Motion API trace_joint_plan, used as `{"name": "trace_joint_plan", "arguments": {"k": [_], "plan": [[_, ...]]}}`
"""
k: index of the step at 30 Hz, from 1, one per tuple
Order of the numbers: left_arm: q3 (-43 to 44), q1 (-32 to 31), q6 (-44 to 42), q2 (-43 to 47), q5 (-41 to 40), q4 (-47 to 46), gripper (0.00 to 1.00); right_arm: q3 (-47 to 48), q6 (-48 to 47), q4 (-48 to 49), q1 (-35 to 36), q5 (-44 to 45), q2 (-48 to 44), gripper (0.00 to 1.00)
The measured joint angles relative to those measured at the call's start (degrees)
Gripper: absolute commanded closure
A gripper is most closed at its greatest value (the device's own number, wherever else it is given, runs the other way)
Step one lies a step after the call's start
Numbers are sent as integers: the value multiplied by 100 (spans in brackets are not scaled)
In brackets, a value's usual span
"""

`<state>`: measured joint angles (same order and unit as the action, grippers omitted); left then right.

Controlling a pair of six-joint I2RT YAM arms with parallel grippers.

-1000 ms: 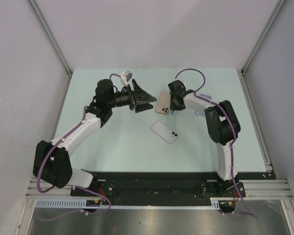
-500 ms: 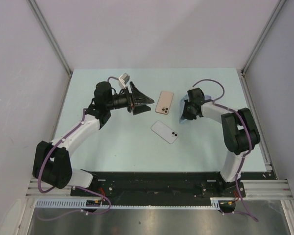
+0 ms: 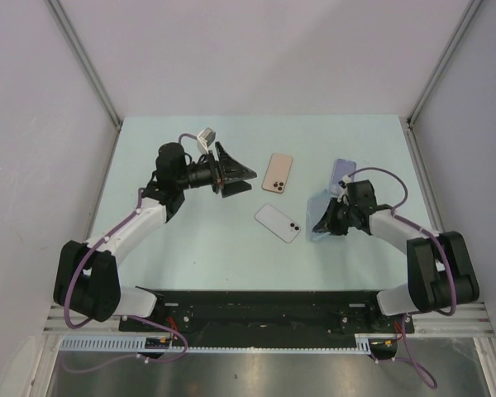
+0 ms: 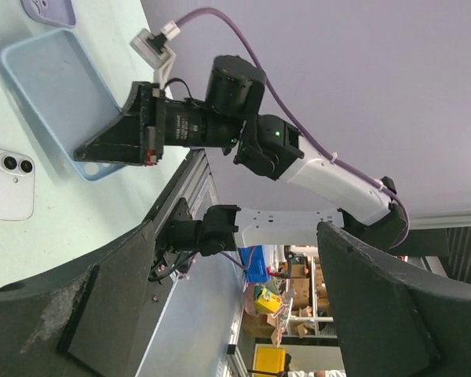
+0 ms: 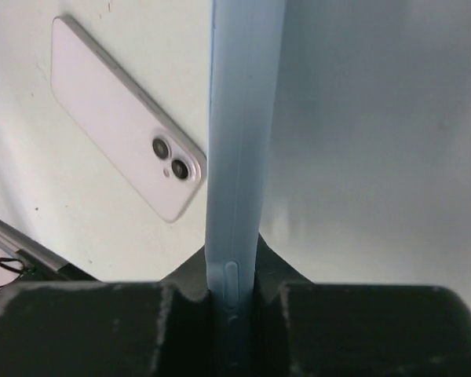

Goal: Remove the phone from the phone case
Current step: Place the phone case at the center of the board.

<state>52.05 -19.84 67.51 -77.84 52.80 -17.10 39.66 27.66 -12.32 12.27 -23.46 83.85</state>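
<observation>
The right fingers (image 5: 86,330) are clamped on one long edge of the light blue case (image 4: 53,93), holding it tilted just above the bench (image 3: 190,240) at the right side. The left wrist view looks into the case and shows it hollow, so the phone is judged to be already out. Two bare phones lie face down: a gold phone (image 3: 278,173) towards the far middle and a white phone (image 3: 278,223) nearer, just left of the case. Which of them the case fitted cannot be told. The left fingers (image 4: 377,306) are spread wide, grip nothing, and hover left of the gold phone.

The step in hand looks like parking the empty case. It should go down on the bare patch right of the white phone, lower edge first, with the fingers letting go only once it rests. The shell looks soft and may flop or spring, so a low release suits it. A purple case (image 3: 341,171) lies just beyond, and the arm should keep off it.

The bench is pale green, matt and flat. Plain lilac panels in metal framing close it on three sides.
</observation>
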Motion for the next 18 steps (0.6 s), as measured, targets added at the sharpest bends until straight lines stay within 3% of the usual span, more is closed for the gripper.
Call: {"name": "trace_joint_plan", "arguments": {"k": [6, 11, 14, 18], "plan": [[-87, 0, 11, 116, -2, -66, 12, -695, 273, -155, -822, -81, -1624, 100], [-94, 0, 17, 210, -4, -116, 12, -968, 459, -199, -2555, -251, -3027, 100], [-96, 0, 50, 210, -4, -125, 12, -975, 647, -101, -3390, -348, -3034, 100], [-168, 0, 105, 216, -7, -175, 12, -960, 1014, 223, -3960, -514, -2347, 100]]}}
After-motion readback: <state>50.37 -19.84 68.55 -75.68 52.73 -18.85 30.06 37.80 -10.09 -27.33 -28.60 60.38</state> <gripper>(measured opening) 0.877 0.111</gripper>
